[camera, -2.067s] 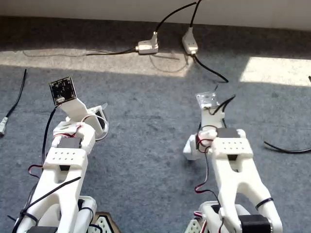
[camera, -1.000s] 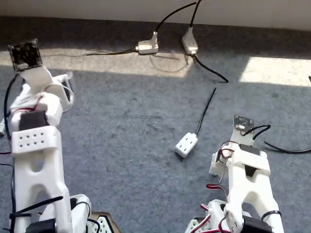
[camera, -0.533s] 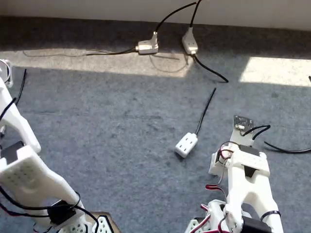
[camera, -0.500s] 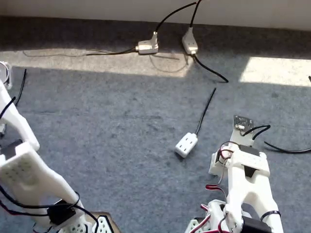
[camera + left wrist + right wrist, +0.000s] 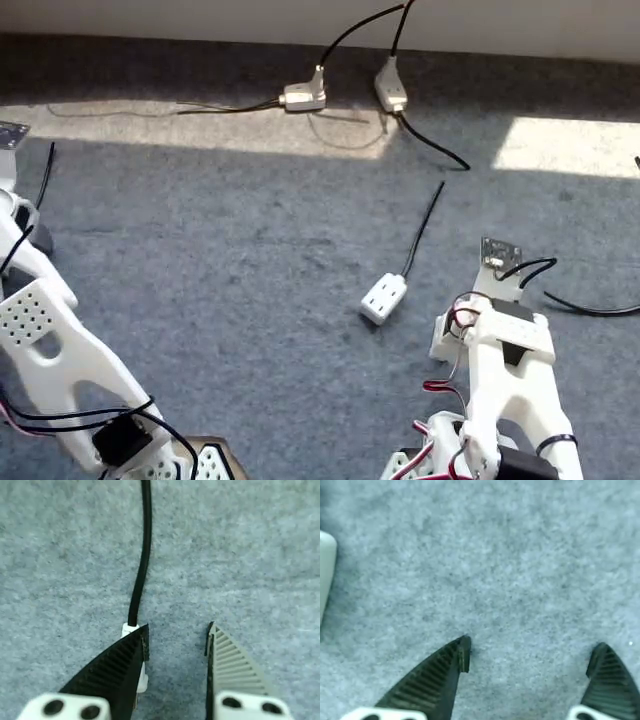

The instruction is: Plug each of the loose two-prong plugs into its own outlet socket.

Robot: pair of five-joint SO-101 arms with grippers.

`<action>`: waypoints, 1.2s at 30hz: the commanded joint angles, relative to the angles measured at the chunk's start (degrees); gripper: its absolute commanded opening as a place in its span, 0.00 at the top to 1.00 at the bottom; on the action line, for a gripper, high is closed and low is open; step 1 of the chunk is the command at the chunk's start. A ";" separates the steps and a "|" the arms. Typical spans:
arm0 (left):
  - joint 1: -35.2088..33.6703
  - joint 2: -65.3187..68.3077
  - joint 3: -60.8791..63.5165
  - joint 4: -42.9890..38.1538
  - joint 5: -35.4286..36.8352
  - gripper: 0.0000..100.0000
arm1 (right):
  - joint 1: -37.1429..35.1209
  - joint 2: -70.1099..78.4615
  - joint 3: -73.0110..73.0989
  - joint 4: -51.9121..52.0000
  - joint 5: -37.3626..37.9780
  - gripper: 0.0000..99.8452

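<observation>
Plug (image 5: 130, 629) under left gripper (image 5: 177, 630), aimed down, ajar, right gripper (image 5: 532, 645) wide open, both w/o load

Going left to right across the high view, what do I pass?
Left arm → white cable connector by the far edge → white outlet socket block → right arm → loose black cable.

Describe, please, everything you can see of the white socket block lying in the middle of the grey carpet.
The white plastic socket block is a small rectangular body with rounded corners, lying flat and slantwise on the grey carpet. Small dark slots show on its upper face, with nothing plugged in. A thin black cord leaves its far end and runs away across the carpet. Only carpet and cord touch it.
</observation>
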 commanded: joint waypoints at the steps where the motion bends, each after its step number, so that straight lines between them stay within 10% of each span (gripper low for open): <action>1: -1.54 0.48 -3.12 2.29 -0.88 0.80 | -0.04 -0.66 0.13 -1.19 -0.53 0.64; 36: -12.62 7.08 -19.91 2.11 -9.14 0.80 | -0.13 -0.66 0.13 -1.19 -0.53 0.64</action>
